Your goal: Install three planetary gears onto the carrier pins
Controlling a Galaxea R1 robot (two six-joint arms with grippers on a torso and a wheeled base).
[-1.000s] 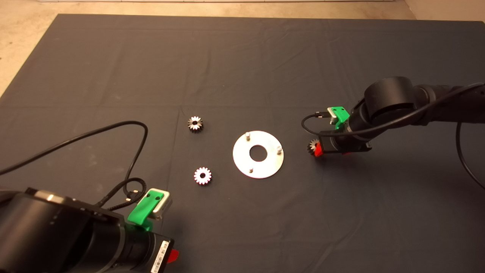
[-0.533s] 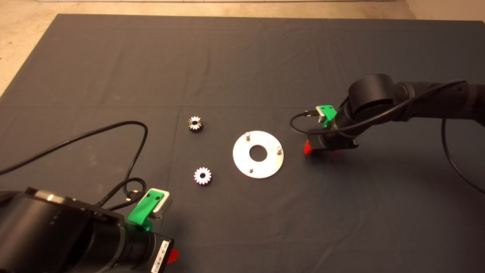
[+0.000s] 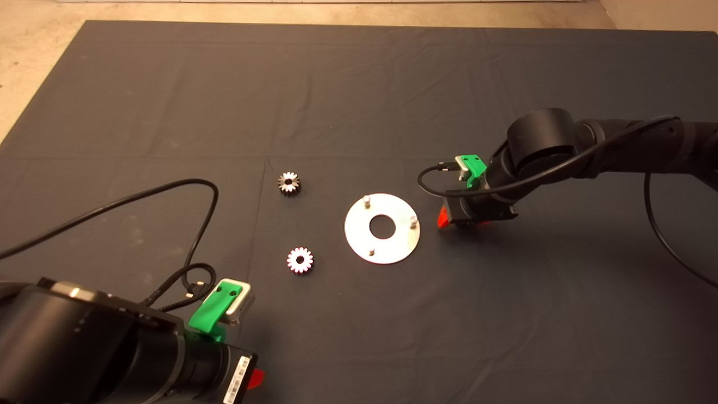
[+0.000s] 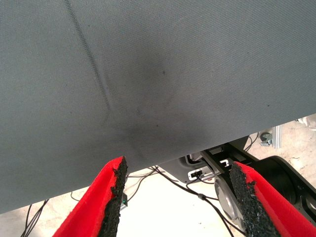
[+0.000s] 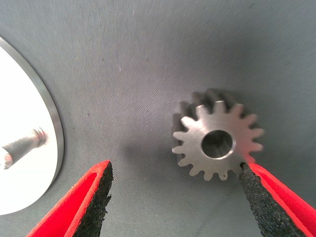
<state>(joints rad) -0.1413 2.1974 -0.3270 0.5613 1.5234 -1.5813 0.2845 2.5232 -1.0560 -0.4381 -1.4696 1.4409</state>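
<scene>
Left gripper (image 4: 175, 197) parked at the near left corner of the mat (image 3: 359, 84), red fingers (image 4: 106, 190) part open over bare cloth and the mat's edge, holding nothing (cables and a black stand on the floor beyond). Left of centre, two planetary gears flat on the mat: far gear (image 3: 289, 183) and near gear (image 3: 300, 260), well apart from each other and from the disc. At centre, the flat shiny carrier disc (image 3: 359, 238) with its large centre hole, three carrier pins upright and bare: far pin (image 3: 366, 200), right pin (image 3: 413, 221), near pin (image 3: 372, 252). Just right of the disc, the right gripper (image 5: 175, 195) low over the mat, fingers apart, not clamped. Between them the third gear (image 5: 217, 141), lying flat (bore up), one black pad (image 5: 264, 197) at its teeth, the other pad (image 5: 96, 202) well clear. Disc rim (image 5: 52, 123) near that gear, not touching.
</scene>
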